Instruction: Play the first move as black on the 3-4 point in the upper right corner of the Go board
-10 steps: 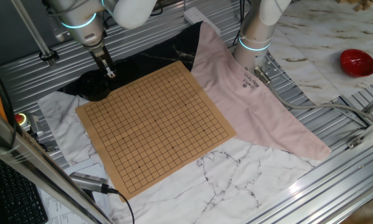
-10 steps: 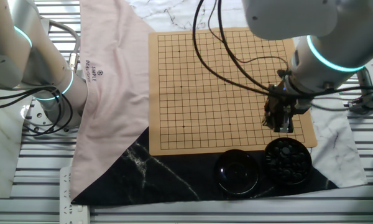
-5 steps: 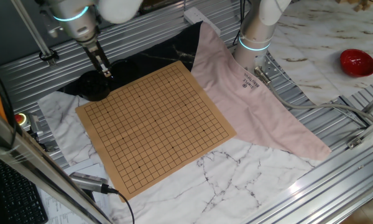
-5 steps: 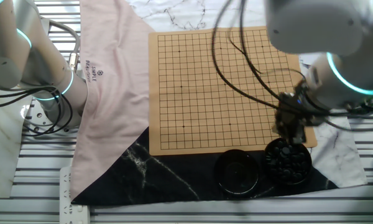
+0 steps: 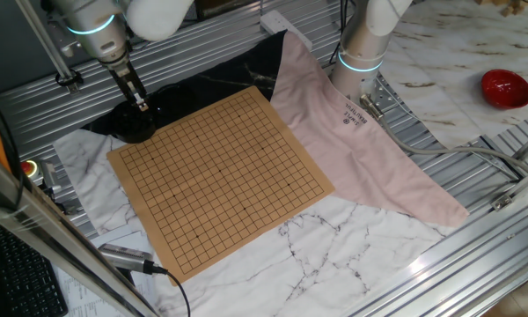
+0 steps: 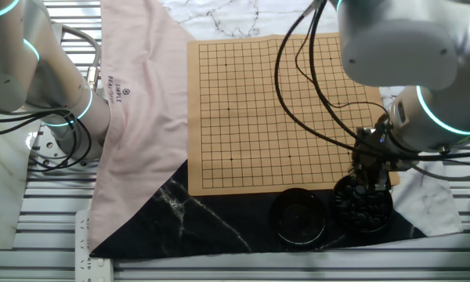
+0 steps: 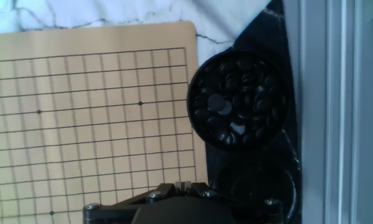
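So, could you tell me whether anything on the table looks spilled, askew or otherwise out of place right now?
Nothing looks spilled. The black stones sit inside their bowl, and the Go board is bare and flat. The pink cloth is rumpled and tucked under one board edge, which seems harmless. The gripper hangs over the bowl.

In the hand view the hand's fingertips are in sight, closed together; its dark body [image 7: 174, 202] shows, cut by the bottom edge. The Go board [image 7: 87, 112] runs off the left edge, and the second bowl [image 7: 261, 190] is half lost in shadow at the bottom. From the other fixed view the hand [image 6: 370, 182] covers part of the bowl of black stones [image 6: 363, 205], where single stones are too small to separate.
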`<state>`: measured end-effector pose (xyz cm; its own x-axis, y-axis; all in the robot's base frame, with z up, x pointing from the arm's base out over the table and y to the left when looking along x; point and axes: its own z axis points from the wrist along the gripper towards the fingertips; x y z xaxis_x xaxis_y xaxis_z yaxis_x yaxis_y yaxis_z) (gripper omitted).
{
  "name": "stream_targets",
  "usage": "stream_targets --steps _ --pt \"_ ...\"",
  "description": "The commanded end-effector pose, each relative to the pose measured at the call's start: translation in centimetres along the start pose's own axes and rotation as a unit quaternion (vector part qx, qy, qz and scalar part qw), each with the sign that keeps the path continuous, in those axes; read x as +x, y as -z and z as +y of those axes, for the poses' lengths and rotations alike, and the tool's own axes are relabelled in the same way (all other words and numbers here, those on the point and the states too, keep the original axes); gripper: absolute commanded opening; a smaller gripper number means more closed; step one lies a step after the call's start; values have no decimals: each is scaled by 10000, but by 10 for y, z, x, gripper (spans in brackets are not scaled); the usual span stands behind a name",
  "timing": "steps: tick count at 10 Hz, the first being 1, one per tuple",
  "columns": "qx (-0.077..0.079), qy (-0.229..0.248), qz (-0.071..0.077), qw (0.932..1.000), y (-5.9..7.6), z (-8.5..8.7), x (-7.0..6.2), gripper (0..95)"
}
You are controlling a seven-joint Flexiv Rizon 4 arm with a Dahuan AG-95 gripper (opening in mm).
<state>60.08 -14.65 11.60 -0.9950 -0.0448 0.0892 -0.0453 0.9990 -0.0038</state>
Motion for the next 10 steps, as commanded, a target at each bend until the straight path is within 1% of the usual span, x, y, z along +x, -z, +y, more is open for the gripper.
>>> stream_targets --steps 1,3,6,10 --pt "29 -16 -24 10000 -5 -2 -6 0" --pt "30 -22 -19 10000 -13 -5 -12 0" --pt "44 73 17 10000 -20 -6 -18 0" --pt "77 319 44 9995 -24 -8 -24 0"
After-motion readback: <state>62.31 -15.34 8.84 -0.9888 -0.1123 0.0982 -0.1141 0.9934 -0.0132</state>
